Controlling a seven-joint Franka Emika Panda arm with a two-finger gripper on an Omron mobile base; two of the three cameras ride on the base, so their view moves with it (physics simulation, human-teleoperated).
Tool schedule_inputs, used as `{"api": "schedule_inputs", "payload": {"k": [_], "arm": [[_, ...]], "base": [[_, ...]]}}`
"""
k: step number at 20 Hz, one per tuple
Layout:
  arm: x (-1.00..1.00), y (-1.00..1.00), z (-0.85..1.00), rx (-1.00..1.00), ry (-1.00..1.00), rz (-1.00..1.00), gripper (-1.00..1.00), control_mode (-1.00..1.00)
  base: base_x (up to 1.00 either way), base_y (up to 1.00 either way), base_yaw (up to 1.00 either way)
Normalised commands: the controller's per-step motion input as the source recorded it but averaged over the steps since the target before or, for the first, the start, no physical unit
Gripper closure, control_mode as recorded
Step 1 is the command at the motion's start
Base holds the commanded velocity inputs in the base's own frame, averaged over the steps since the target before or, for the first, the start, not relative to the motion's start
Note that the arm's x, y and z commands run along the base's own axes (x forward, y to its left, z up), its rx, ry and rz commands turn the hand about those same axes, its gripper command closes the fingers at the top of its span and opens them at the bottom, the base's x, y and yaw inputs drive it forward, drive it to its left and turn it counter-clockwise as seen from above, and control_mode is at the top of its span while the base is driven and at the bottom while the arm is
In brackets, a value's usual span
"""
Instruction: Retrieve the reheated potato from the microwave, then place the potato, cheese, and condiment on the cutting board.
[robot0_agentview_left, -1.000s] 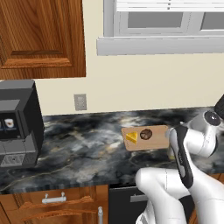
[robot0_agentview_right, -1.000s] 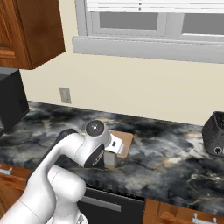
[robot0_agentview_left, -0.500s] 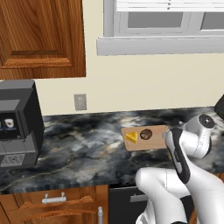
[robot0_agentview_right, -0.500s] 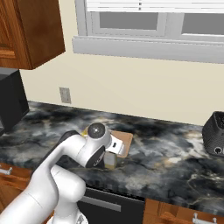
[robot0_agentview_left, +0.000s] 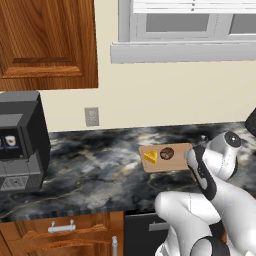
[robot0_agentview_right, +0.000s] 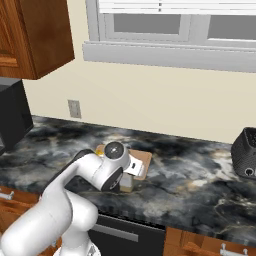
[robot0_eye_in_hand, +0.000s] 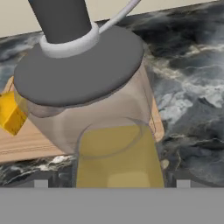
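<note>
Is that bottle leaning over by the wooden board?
The condiment stands upright, at the cutting board edge, right in front of the pincer. Cheese and potato sit neatly on the board.

Dark marbled countertop (robot0_agentview_left: 95, 170) carries the cutting board (robot0_agentview_left: 172, 162); a coffee machine (robot0_agentview_left: 20, 142).

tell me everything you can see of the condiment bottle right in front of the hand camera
The translucent tan condiment bottle has a wide flat dark-grey cap with a narrower dark neck and pale collar on top, and yellow-olive liquid in its lower part. It looms close, upright, at the near right end of the light-brown wooden cutting board; whether its base rests on the board cannot be told. A yellow-orange cheese wedge lies on the board beyond it. Nothing is seen gripping it.
</note>
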Motion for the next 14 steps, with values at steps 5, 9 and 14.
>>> {"api": "schedule_inputs", "payload": {"k": [5,9,14], "arm": [[0.03,-0.04,-0.03,0.00,0.00,0.02,1.00,-1.00],[-0.24,-0.01,0.44,0.00,-0.02,0.03,1.00,-1.00],[-0.02,0.00,0.87,0.02,-0.05,0.02,1.00,-1.00]], "base": [[0.00,0.00,0.00],[0.00,0.00,0.00],[0.00,0.00,0.00]]}}
